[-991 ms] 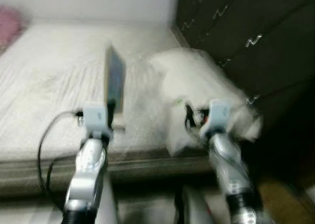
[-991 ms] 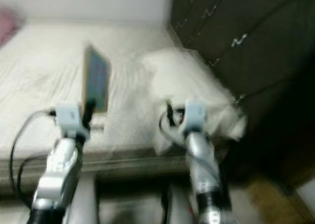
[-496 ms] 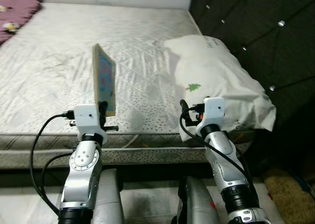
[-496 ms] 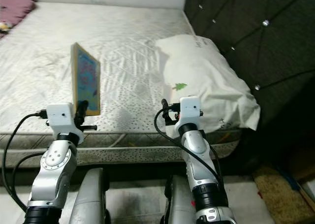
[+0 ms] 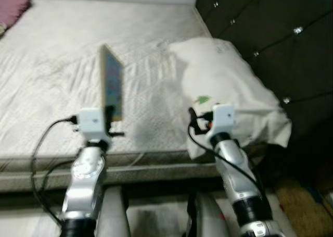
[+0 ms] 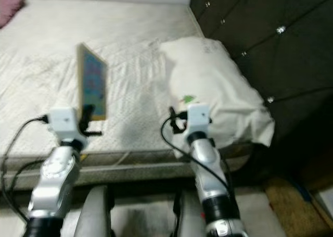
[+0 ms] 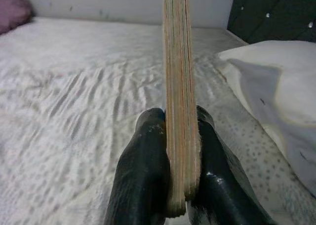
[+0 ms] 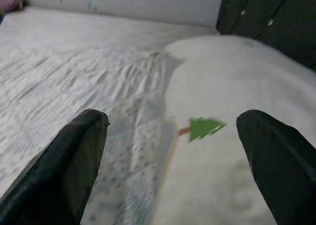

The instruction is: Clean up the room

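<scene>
My left gripper (image 7: pixel 170 170) is shut on a thin book (image 5: pixel 112 88), held upright and edge-on over the near part of the white mattress (image 5: pixel 52 75). In the left wrist view the book's page edges (image 7: pixel 178 86) stand between the two black fingers (image 7: pixel 143 180). My right gripper (image 8: pixel 170 160) is open and empty, raised near the bed's front edge just before a white pillow (image 5: pixel 229 86) with a small green tree print (image 8: pixel 205 127). The pillow lies at the bed's right end, against the headboard.
A dark tufted headboard (image 5: pixel 270 34) rises on the right. A purple cushion (image 5: pixel 13 5) lies at the bed's far left corner. The mattress's front edge (image 5: pixel 151 166) runs across below my wrists. A brown rug (image 5: pixel 307 200) covers the floor at lower right.
The camera has shifted a little and the picture has blurred again. Both arms have moved a little, the left still holding the book upright.
</scene>
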{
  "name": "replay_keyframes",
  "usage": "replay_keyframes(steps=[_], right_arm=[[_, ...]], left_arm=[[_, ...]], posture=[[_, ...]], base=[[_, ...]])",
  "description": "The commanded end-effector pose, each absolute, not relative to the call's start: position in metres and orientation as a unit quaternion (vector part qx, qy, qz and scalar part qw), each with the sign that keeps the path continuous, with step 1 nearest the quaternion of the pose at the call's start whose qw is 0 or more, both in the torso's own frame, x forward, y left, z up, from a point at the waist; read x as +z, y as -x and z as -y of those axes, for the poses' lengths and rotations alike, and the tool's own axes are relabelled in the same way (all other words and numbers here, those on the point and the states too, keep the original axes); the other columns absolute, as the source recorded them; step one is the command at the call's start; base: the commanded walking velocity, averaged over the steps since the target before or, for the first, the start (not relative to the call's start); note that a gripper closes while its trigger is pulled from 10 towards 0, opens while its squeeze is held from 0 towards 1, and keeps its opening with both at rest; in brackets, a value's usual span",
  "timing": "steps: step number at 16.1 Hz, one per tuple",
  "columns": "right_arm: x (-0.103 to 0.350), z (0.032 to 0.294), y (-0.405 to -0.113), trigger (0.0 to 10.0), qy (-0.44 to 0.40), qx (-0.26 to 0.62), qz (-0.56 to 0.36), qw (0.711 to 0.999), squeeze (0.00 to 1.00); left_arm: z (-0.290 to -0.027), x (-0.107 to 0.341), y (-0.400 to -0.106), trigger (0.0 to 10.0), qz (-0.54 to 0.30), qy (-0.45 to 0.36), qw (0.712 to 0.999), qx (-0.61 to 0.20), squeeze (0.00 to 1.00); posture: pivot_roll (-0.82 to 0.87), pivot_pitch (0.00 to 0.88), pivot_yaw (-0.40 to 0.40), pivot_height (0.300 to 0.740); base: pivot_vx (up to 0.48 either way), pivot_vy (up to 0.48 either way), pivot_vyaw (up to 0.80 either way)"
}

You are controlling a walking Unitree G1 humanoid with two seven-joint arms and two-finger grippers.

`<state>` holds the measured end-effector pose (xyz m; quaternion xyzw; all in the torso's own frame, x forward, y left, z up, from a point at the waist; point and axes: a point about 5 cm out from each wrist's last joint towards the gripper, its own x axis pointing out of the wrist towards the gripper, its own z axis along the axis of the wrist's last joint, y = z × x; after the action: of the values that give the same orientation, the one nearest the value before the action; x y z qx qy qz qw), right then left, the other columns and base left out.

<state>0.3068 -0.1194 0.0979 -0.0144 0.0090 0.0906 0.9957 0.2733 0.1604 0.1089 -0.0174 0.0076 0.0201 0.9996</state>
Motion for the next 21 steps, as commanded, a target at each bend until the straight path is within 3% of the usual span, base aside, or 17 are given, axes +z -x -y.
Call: replay_keyframes(steps=[1, 6, 11, 12, 13, 14, 19, 21], right_arm=[[0.1, 0.129, -0.307, 10.0, 0.023, 0.079, -0.003, 0.997, 0.0], [0.101, 0.129, -0.307, 10.0, 0.024, 0.081, -0.001, 0.996, 0.0], [0.104, 0.128, -0.308, 10.0, 0.014, 0.083, 0.005, 0.996, 0.0], [0.104, 0.128, -0.308, 10.0, 0.018, 0.083, 0.005, 0.996, 0.0], [0.104, 0.128, -0.307, 10.0, 0.018, 0.082, 0.005, 0.996, 0.0], [0.103, 0.129, -0.307, 10.0, 0.018, 0.083, 0.003, 0.996, 0.0], [0.102, 0.132, -0.305, 10.0, 0.024, 0.08, 0.0, 0.997, 0.0], [0.101, 0.132, -0.304, 10.0, 0.029, 0.082, -0.003, 0.996, 0.0]], left_arm=[[-0.146, 0.12, -0.278, 10.0, 0.017, 0.028, 0.999, -0.006, 0.0], [-0.145, 0.116, -0.277, 10.0, 0.006, 0.035, 0.999, -0.002, 0.0], [-0.132, 0.097, -0.278, 10.0, -0.072, 0.095, 0.993, -0.011, 0.0], [-0.131, 0.099, -0.279, 10.0, -0.065, 0.045, 0.997, -0.017, 0.0], [-0.129, 0.099, -0.279, 10.0, -0.065, 0.044, 0.997, -0.028, 0.0], [-0.124, 0.095, -0.279, 10.0, -0.088, 0.087, 0.992, -0.035, 0.0], [-0.109, 0.082, -0.276, 10.0, -0.139, 0.092, 0.984, -0.063, 0.0], [-0.099, 0.08, -0.277, 10.0, -0.161, 0.116, 0.975, -0.103, 0.0]], posture=[[0.0, 0.0, -0.046, 0.585], [0.0, 0.0, -0.05, 0.585], [-0.01, 0.0, -0.05, 0.585], [-0.01, 0.0, -0.05, 0.585], [-0.01, 0.0, -0.049, 0.585], [-0.01, 0.0, -0.048, 0.585], [-0.03, 0.0, -0.047, 0.536], [-0.03, 0.0, -0.049, 0.536]], base=[[0.337, 0.0, 0.0], [0.32, 0.0, 0.0], [0.0, 0.0, 0.0], [0.0, 0.0, 0.0], [0.0, 0.0, 0.0], [0.0, 0.0, 0.0], [0.0, 0.0, 0.0], [0.0, 0.0, 0.0]])
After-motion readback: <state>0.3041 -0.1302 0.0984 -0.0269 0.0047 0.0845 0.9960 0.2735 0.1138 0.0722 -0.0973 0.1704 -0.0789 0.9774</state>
